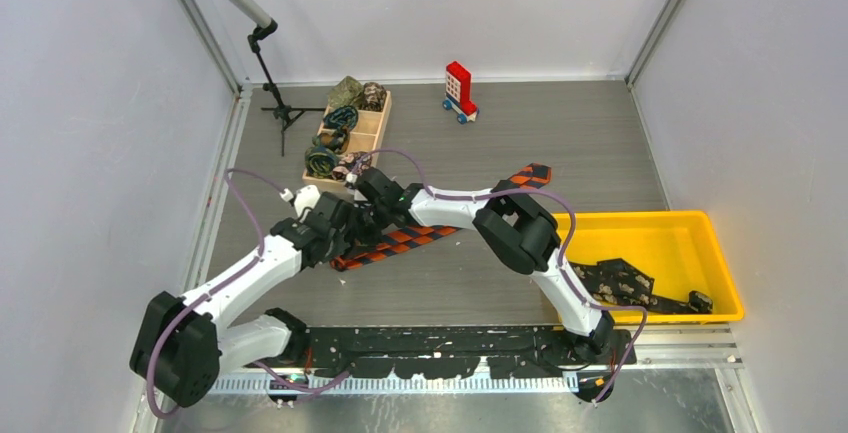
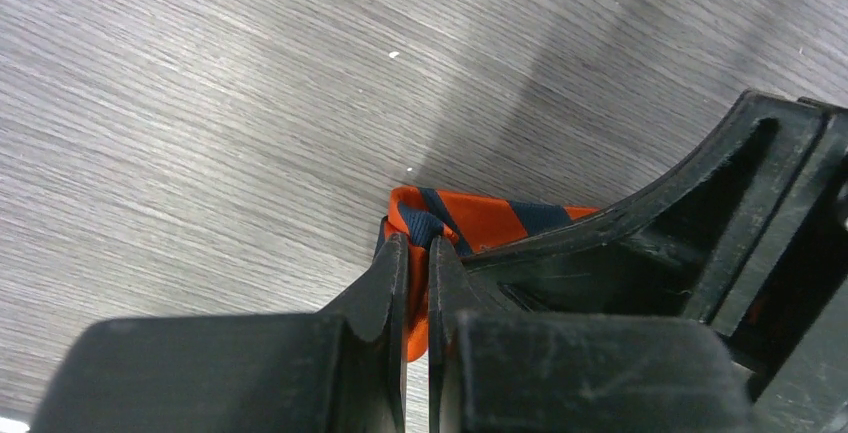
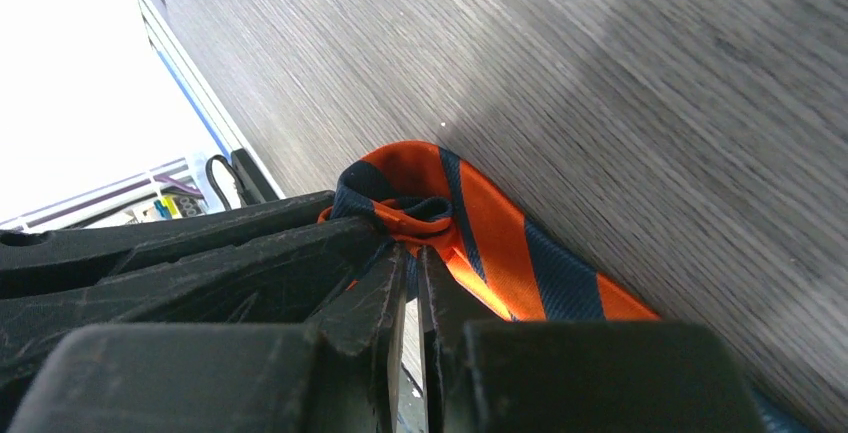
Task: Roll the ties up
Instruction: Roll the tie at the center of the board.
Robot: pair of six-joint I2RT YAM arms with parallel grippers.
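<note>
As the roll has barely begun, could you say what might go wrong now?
The left gripper and right gripper pinch the orange-and-black tie at its small curl by their tips only, so it may slip and unroll. They sit crowded together and could collide. The tie's long tail lies loose, so the roll may skew.

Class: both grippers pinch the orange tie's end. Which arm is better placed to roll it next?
Probably the right: the right gripper pinches the small curl in the orange tie, whose free length trails toward its side. The left gripper only clamps the edge.
</note>
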